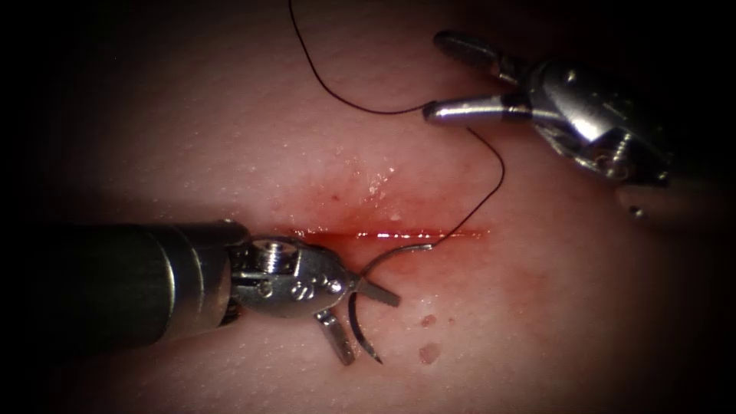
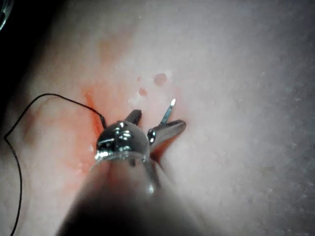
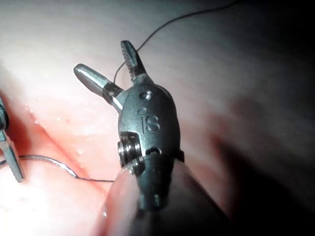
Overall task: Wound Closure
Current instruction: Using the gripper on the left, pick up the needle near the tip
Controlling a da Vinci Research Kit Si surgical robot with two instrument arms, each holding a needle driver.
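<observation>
left tool [image 1: 366, 322] jaws spread, needle [image 1: 368, 287] between them, free of tissue [image 1: 230, 138]; right tool [image 1: 433, 73] spread, thread [image 1: 491, 153] beside.

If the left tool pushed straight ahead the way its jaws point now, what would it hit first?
Most likely the needle. The left tool points right with jaws open, and the needle's curve lies between them, below the cut. Past it lies bare tissue. Depth is unclear, so the tool might pass over.
</observation>
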